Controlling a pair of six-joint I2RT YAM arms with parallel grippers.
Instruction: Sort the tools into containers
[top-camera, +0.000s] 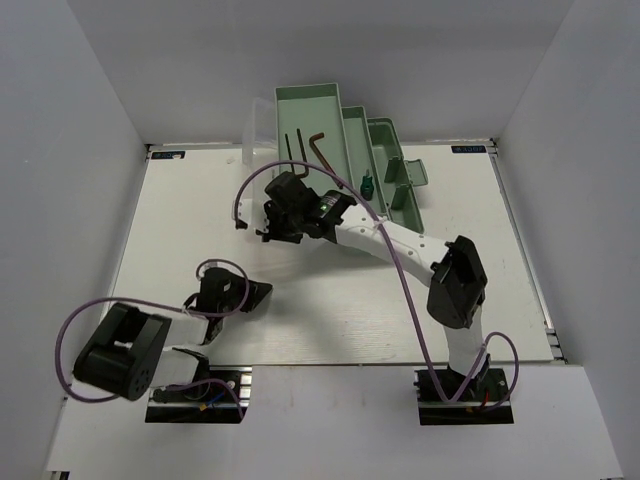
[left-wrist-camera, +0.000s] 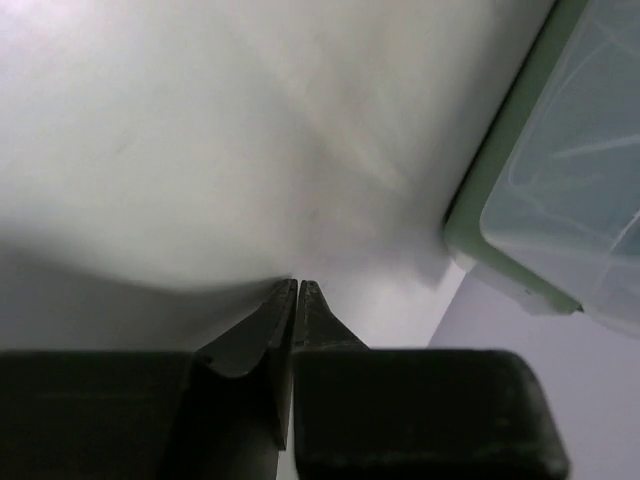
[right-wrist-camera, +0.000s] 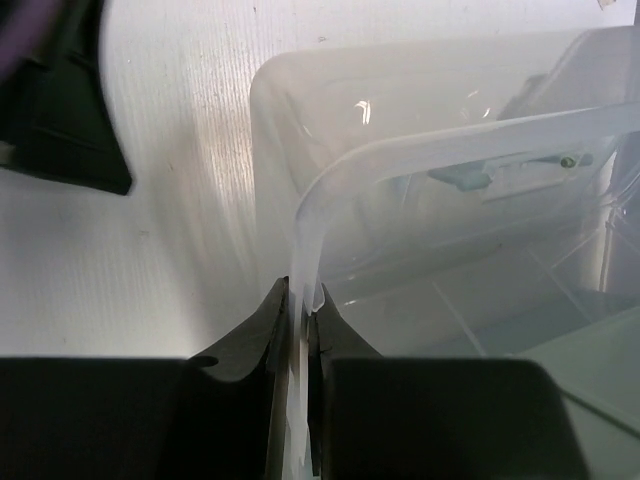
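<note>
Top view: we see the toolbox (top-camera: 310, 95) at far centre, hex keys (top-camera: 322, 148) in its left tray, green screwdriver (top-camera: 367, 185) in the middle tray. Left wrist: left gripper (left-wrist-camera: 298, 288) closed, empty, with the toolbox corner at right. Right wrist: right gripper (right-wrist-camera: 303, 300) clamped on the clear rim (right-wrist-camera: 450, 130).

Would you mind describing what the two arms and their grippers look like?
Both arms are alike: the left arm and right arm have white links with bulky black joint housings on black base plates. A purple cable loops along each. The left gripper and right gripper have dark, tapering fingers. No lettering is legible.
</note>
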